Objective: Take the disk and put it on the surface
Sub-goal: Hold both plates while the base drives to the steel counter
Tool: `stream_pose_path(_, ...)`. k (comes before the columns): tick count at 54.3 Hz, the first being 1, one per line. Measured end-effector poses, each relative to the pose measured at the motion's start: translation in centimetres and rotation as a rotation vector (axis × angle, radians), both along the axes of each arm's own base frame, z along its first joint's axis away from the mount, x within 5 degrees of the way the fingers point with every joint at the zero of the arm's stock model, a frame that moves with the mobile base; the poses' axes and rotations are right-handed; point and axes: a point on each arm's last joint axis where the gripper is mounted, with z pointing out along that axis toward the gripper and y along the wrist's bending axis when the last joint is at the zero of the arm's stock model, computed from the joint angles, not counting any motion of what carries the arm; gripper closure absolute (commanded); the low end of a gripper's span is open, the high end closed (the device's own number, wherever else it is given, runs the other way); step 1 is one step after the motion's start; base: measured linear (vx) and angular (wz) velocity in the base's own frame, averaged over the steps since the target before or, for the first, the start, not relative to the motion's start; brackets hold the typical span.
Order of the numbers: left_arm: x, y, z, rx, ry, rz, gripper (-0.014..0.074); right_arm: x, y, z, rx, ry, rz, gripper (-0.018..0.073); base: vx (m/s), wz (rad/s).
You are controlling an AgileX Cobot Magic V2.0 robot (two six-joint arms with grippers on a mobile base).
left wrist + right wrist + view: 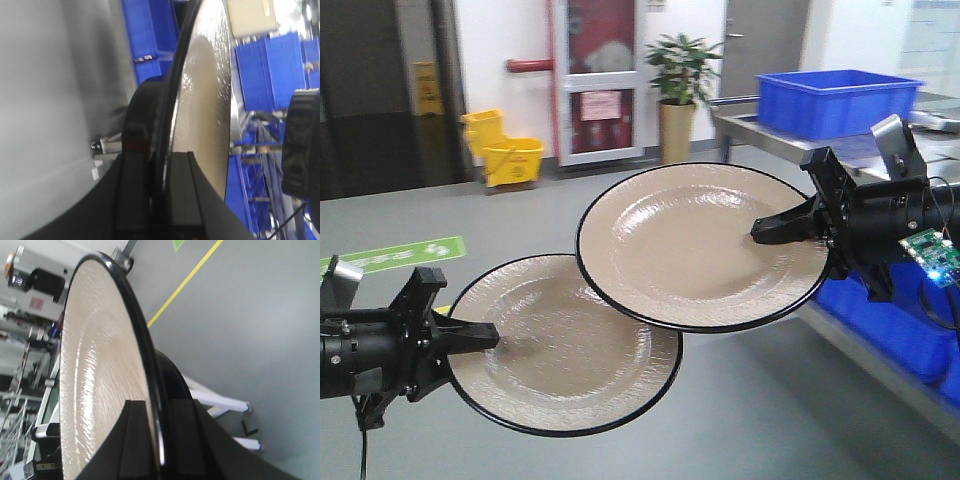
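Left claw (488,338): I see it pinched shut on the lower plate (565,350), which sits just below the upper plate.
Right claw (762,232): pinched shut on the upper plate (700,245).
Surface: steel tabletop (740,118) behind the upper plate.
Room: grey floor (440,215) beneath it.

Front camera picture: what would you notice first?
Two big beige plates with black rims, held up in the air. The left hand pinches the lower plate by its edge on the left; the right hand pinches the higher plate on the right. Behind, a bright blue bin sits on a metal table, upper right.
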Motion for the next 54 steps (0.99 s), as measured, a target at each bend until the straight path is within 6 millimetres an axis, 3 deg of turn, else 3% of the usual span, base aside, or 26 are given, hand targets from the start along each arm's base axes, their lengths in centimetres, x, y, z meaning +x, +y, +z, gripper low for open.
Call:
stream_pose_path(26,-0.06,-0.06,0.01,-0.003,0.002,-0.009,0.0598,-0.01,0.00,0.00,0.000,0.000,0.001,0.0564,0.24,-0.39)
stream_pose_path(54,-0.08,-0.12,0.01,-0.004,0.002,-0.011,0.0598,-0.01,0.01,0.00,0.000,0.001,0.002,0.0564,0.36,0.01)
